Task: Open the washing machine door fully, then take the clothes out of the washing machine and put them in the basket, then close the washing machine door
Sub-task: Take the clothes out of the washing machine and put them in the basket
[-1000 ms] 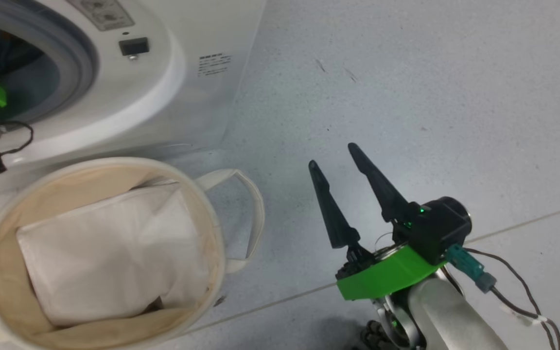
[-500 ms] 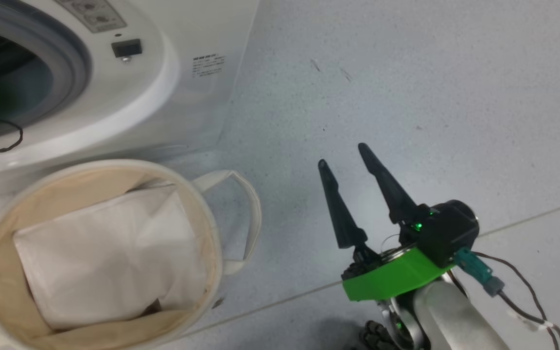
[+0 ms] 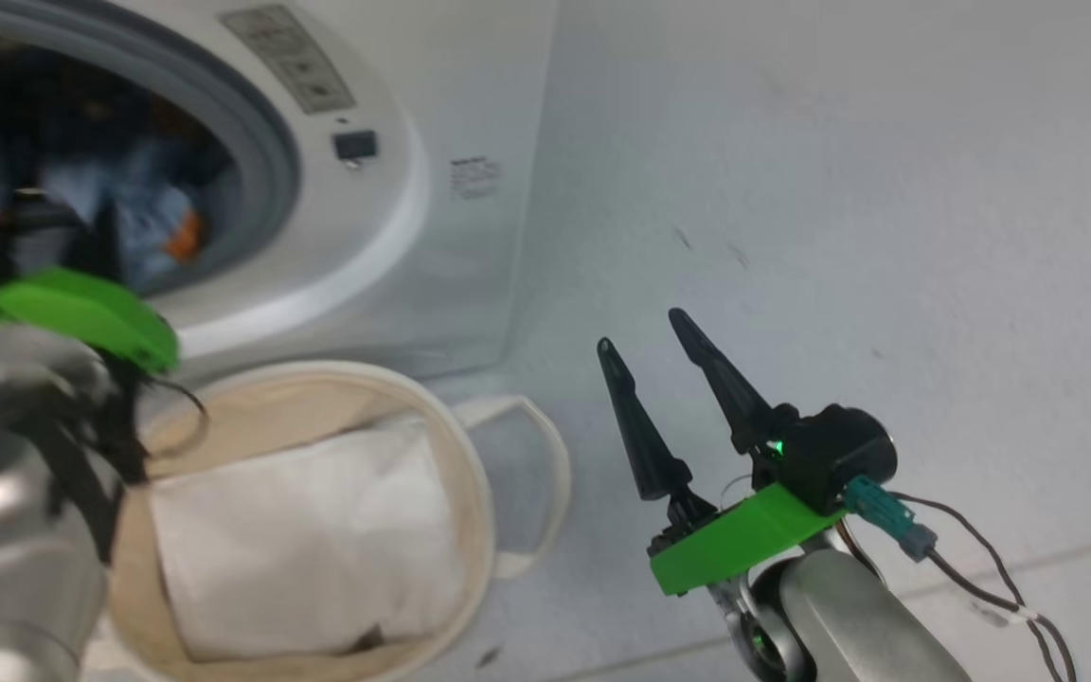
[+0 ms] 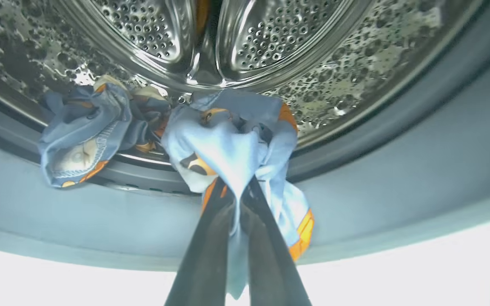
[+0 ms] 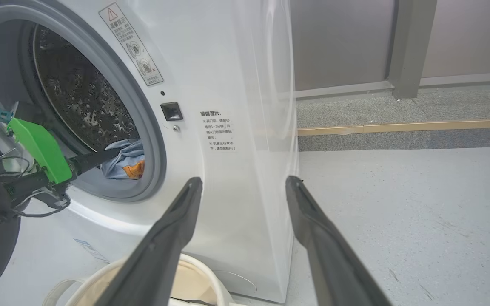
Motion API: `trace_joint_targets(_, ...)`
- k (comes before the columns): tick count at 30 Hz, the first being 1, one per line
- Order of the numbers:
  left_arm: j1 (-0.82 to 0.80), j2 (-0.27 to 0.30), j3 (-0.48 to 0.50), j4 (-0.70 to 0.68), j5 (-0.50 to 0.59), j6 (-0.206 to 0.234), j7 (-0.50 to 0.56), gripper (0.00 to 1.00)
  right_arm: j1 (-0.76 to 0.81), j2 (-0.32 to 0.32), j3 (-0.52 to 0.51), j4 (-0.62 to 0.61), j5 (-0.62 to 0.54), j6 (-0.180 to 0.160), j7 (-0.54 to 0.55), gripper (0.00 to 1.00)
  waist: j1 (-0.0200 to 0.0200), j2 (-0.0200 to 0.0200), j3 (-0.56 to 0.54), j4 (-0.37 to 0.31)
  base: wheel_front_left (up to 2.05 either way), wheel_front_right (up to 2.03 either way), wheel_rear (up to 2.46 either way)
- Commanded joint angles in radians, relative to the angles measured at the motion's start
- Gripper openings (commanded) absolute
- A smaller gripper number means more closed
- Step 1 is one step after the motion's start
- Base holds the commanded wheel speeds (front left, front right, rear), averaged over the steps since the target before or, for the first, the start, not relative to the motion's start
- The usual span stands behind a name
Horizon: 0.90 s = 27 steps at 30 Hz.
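Nearest, the right gripper (image 3: 640,332) hangs spread beside the round cream canvas basket (image 3: 487,502). At the white front-loading washing machine (image 3: 384,237), the left gripper (image 4: 236,191) pinches light-blue printed clothes (image 4: 223,144) at the lip of the steel drum (image 4: 334,85). Next they likely need lifting over the grey gasket (image 4: 377,178) into the basket.

Washing machine (image 5: 249,63) bears warning sticker (image 5: 131,44) and Chinese notice (image 5: 218,131)

washing machine (image 5: 228,63) mouth open, basket (image 3: 366,374) top uncovered
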Motion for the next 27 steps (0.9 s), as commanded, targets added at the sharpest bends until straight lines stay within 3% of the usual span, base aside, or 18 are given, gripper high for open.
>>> trace_joint_targets(1, 0.012, 0.032, 0.004, -0.070, 0.006, -0.006, -0.011, 0.00, -0.002, 0.011, 0.015, -0.019, 0.007, 0.007, -0.012, 1.00, 0.0000, 0.0000, -0.091, 0.073, 0.00, 0.00, 0.00)
trace_joint_targets(6, 0.150, 0.055, -0.063, -0.331, -0.028, -0.006, -0.010, 0.00, 0.023, 0.011, 0.001, 0.019, 0.019, 0.007, -0.014, 1.00, 0.0000, 0.0000, -0.195, 0.152, 0.00, 0.00, 0.00)
trace_joint_targets(10, 0.222, 0.110, -0.084, -0.605, -0.038, 0.010, 0.065, 0.00, 0.053, 0.011, -0.041, 0.030, 0.016, 0.007, -0.015, 1.00, 0.0000, 0.0000, -0.267, 0.211, 0.00, 0.00, 0.00)
trace_joint_targets(13, 0.272, 0.155, -0.074, -0.876, -0.061, 0.078, 0.185, 0.00, 0.074, 0.010, -0.064, 0.032, 0.011, 0.007, -0.014, 1.00, 0.0000, 0.0000, -0.308, 0.245, 0.00, 0.00, 0.00)
trace_joint_targets(19, 0.340, 0.251, -0.021, -1.376, -0.095, 0.262, 0.412, 0.00, 0.104, 0.010, -0.093, 0.018, 0.009, 0.007, -0.006, 1.00, 0.0000, 0.0000, -0.341, 0.285, 0.00, 0.00, 0.00)
trace_joint_targets(22, 0.382, 0.271, -0.001, -1.513, -0.121, 0.324, 0.477, 0.00, 0.107, 0.010, -0.085, 0.011, 0.014, 0.007, -0.003, 1.00, 0.0000, 0.0000, -0.338, 0.290, 0.00, 0.00, 0.00)
trace_joint_targets(27, 0.489, 0.286, -0.005, -1.583, -0.136, 0.371, 0.507, 0.00, 0.104, 0.010, -0.072, 0.008, 0.018, 0.007, 0.004, 1.00, 0.0000, 0.0000, -0.322, 0.281, 0.00, 0.00, 0.00)
